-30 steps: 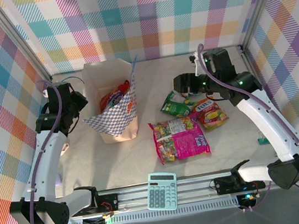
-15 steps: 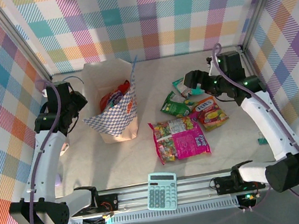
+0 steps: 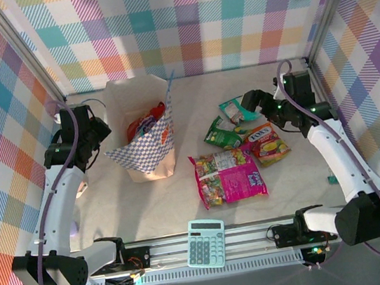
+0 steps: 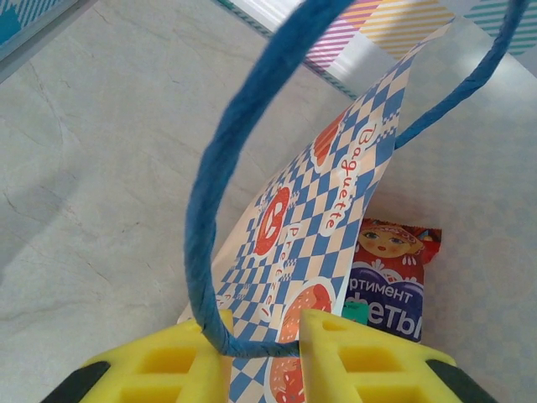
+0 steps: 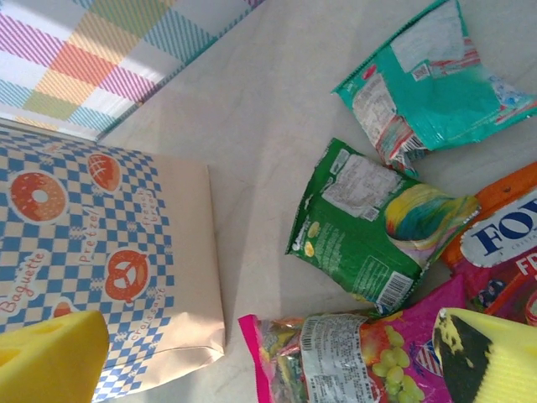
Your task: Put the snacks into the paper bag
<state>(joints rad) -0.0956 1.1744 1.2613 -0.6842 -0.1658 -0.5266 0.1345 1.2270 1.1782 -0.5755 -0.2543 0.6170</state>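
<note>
The paper bag [image 3: 145, 136] stands at the left with red and purple snacks [image 3: 146, 124] inside. My left gripper [image 3: 95, 131] is at the bag's left side. In the left wrist view, my left gripper [image 4: 262, 348] is part open around the bag's blue cord handle [image 4: 220, 193], above the checkered flap [image 4: 340, 210] and a purple snack [image 4: 390, 281]. On the table lie a teal packet [image 3: 232, 111], a green one [image 3: 222, 135], an orange one [image 3: 268, 141] and a big magenta one [image 3: 229, 176]. My right gripper [image 3: 245, 105] hovers open just right of the teal packet. From the right wrist, my right gripper [image 5: 268, 336] is wide open and holds nothing, above the teal [image 5: 436, 84], green [image 5: 369, 218] and magenta [image 5: 361, 361] packets.
A pale teal calculator [image 3: 206, 243] lies at the near edge by the rail. A small teal item [image 3: 333, 179] sits near the right wall. Checkered walls enclose the table on three sides. Bare tabletop separates the bag [image 5: 101, 243] from the packets.
My right gripper has drawn back to the right and opened wide, uncovering the teal packet on the table. The left gripper and the bag have not moved.
</note>
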